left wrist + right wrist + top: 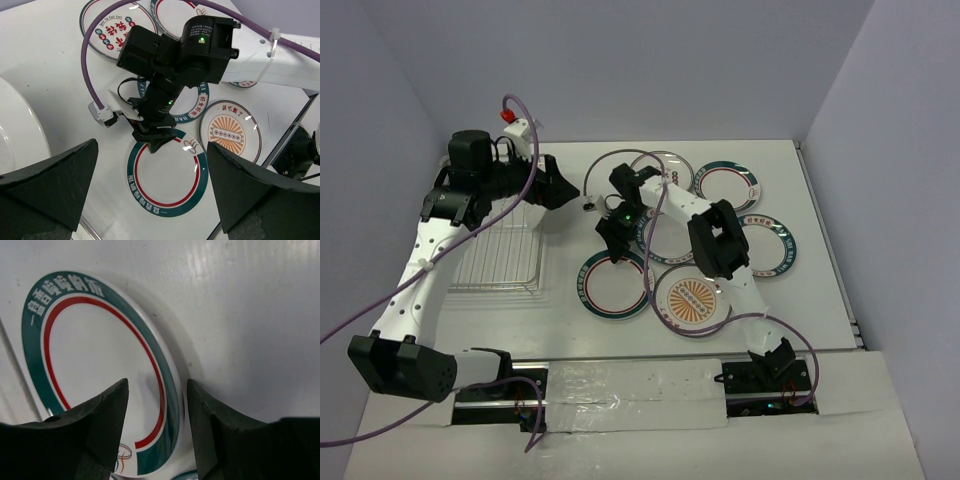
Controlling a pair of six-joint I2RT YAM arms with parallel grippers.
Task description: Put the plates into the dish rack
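— How far along is the loading?

— Hardly begun, I'd say. Seen from above, the white table (810, 305) carries the silver wire dish rack (500, 258) at its 9 o'clock side, and one plate stands between the bars.

— Where are the plates, then?

— The other six plates (727, 185) lie flat on the table, spread between 2 and 4 o'clock of the rack. Nearest it, at roughly 4 o'clock, is the red-ringed plate (605, 292). The orange sunburst plate (692, 297) lies just beside that one, at its 3 o'clock.

— Are the arms holding anything?

— No. The right gripper (156, 385) is at the 12 o'clock edge of the red-ringed plate. Its fingers (100, 425) are parted with the rim running between them, not clenched on it. The left gripper (570, 193) hangs at about 1 o'clock of the rack, spread wide and empty.

— So what's left?

— Most of it, by my reckoning: pinch that rim, tip the plate upright, slot it into the rack, then do the same for the other five.
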